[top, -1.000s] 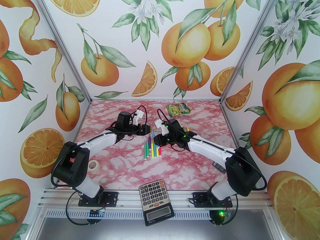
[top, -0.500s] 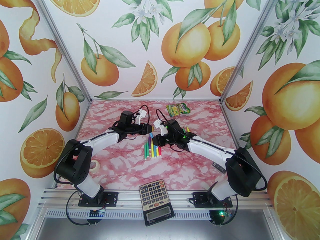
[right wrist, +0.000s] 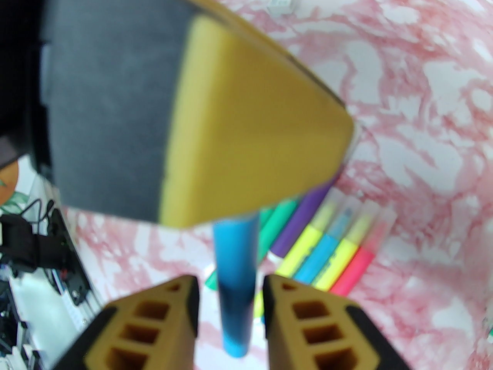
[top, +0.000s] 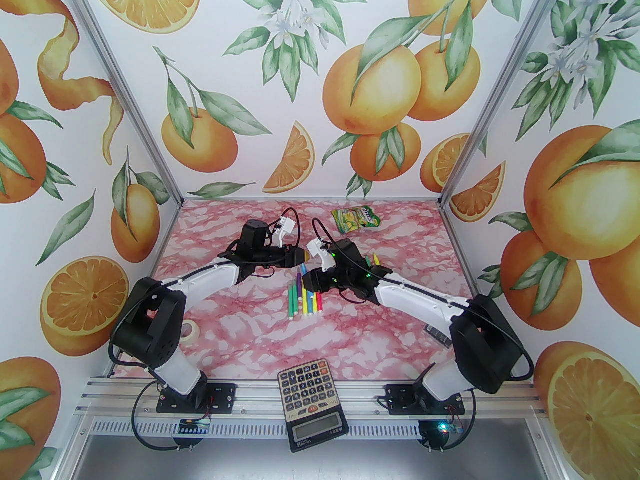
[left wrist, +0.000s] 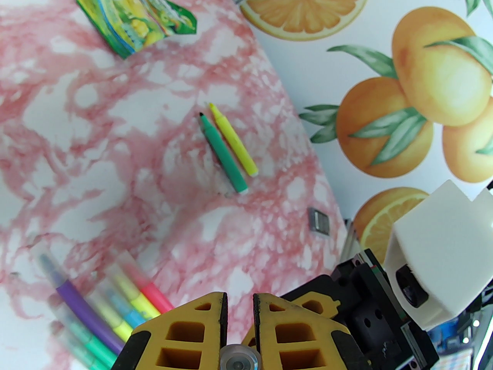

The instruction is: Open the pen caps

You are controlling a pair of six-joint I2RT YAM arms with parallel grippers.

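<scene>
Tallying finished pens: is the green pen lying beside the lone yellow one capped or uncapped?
Uncapped: the green pen shows a bare dark pointed tip, no cap over it.

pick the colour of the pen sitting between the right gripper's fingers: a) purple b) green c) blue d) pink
c: in the right wrist view a blue pen runs straight up between the two yellow fingers of the right gripper.
</scene>
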